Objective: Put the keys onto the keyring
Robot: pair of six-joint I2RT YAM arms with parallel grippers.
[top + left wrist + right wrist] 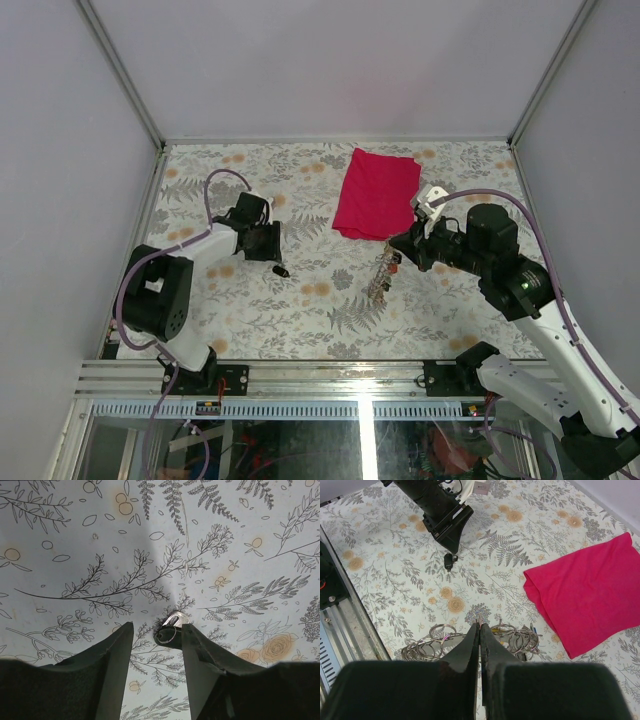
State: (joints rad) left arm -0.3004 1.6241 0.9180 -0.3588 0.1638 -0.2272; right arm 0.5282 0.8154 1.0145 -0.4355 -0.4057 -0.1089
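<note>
Bare table (300, 310) between arms: wide free lane, near edge to far.
Black key (169, 631) lies in gap of left gripper (157, 627). Jaws spread, slim room on only one side of key.
Ring pile (430, 647) sprawls both sides of right gripper (480, 626). Jaws pressed together, no gap.
Red cloth (377, 192) just beyond pile covers far side.
Walls (70, 150) hem left, far and right edges.

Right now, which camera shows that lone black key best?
Left wrist: the black key lies close up and clear between the fingers of the open left gripper. Top external and right wrist show only a dark speck.
</note>
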